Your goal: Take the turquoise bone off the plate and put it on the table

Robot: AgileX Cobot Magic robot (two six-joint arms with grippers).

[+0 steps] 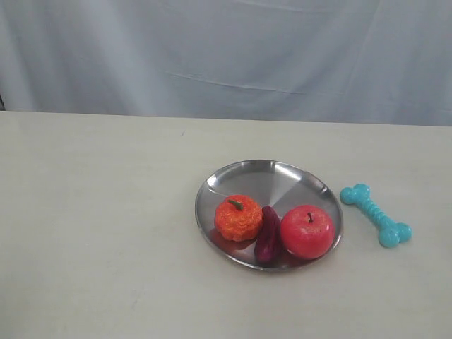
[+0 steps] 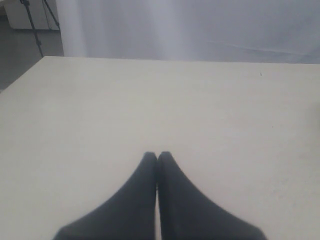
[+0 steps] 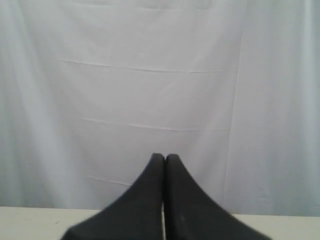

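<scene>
Turquoise bone (image 1: 376, 224) on table (image 1: 106, 247), just right of plate (image 1: 268, 176), in neither wrist view. It runs diagonally, far end nearer the plate. I read left gripper (image 2: 157, 156) and right gripper (image 3: 165, 157) pinched closed, empty.

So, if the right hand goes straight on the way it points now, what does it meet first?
Probably the white curtain behind the table; the right hand has nothing else before it, though depth is unclear.

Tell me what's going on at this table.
Nothing is being handled. The turquoise bone lies on the table, right of the plate. The plate holds an orange fruit, a dark purple item and a red apple. The left gripper and right gripper are shut, empty, and out of the exterior view.
</scene>
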